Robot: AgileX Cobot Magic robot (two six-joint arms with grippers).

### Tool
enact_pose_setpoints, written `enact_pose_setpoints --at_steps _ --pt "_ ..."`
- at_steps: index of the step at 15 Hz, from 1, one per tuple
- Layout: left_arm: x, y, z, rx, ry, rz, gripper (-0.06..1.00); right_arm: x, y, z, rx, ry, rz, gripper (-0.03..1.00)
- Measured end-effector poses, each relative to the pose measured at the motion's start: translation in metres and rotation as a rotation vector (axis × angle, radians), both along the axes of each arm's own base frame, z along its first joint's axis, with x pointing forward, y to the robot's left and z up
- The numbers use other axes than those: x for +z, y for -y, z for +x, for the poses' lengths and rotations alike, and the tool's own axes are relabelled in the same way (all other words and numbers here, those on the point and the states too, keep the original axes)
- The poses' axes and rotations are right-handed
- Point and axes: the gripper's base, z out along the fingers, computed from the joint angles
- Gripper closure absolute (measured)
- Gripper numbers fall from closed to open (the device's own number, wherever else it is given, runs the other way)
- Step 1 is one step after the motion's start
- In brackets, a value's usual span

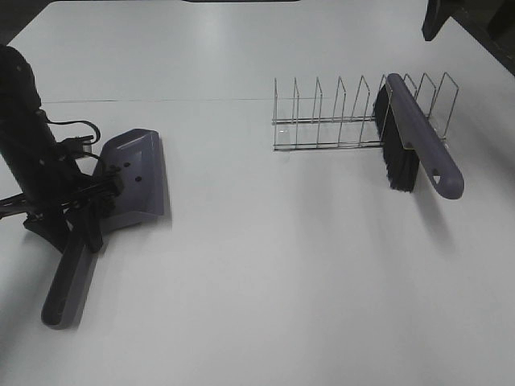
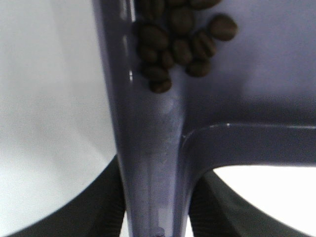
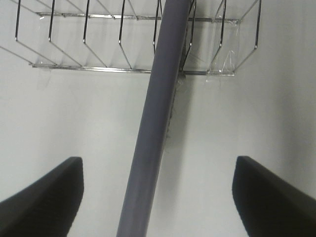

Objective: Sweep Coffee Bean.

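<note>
While the coffee beans (image 2: pixel 180 42) sit clustered inside the purple dustpan (image 1: pixel 138 181), up against its side wall near the handle, the left gripper (image 2: pixel 155 207) is clamped on that dustpan handle (image 1: pixel 71 285) at the left of the white table (image 1: pixel 282 281). Over on the right, the purple brush (image 1: pixel 418 145) leans in the wire rack (image 1: pixel 338 117), bristles down, and the right gripper (image 3: pixel 158 197) hangs open high above the table, touching nothing
</note>
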Motion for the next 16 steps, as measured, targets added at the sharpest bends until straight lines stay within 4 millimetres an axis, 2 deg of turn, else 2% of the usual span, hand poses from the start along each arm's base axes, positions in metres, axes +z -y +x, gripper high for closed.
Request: enact_pose_setpoints --at_steps 2,4,5,7,8,10,11,13,14,16 --pt "0.000 0.001 0.002 0.010 0.015 -0.006 0.61 0.010 0.001 -0.031 0.018 -0.010 -0.007 0.25" --pt "0.000 0.001 0.003 0.013 0.021 -0.006 0.61 0.011 0.002 -0.062 0.023 -0.034 -0.010 0.25" --pt "0.000 0.001 0.003 0.021 0.021 -0.006 0.61 0.011 0.004 -0.093 0.025 -0.010 -0.011 0.25" --pt "0.000 0.001 0.003 0.035 0.020 -0.001 0.59 0.007 0.005 -0.115 0.028 -0.010 -0.013 0.25" --pt "0.000 0.002 0.003 0.046 0.022 -0.007 0.52 0.002 0.005 -0.132 0.029 -0.027 -0.014 0.25" --pt "0.001 0.006 0.004 0.071 0.027 -0.029 0.29 -0.007 0.006 -0.164 0.029 -0.045 -0.014 0.25" --pt "0.003 0.007 0.007 0.076 0.048 -0.028 0.21 -0.012 0.007 -0.178 0.028 -0.038 -0.014 0.25" --pt "0.006 0.005 0.009 0.068 0.080 -0.014 0.17 -0.020 0.008 -0.201 0.028 -0.028 -0.015 0.25" --pt "0.012 0.001 0.011 0.037 0.127 0.023 0.15 -0.027 0.009 -0.228 0.031 -0.008 -0.017 0.25" --pt "0.018 -0.005 0.013 0.000 0.187 0.069 0.14 -0.035 0.010 -0.254 0.033 0.008 -0.017 0.25"
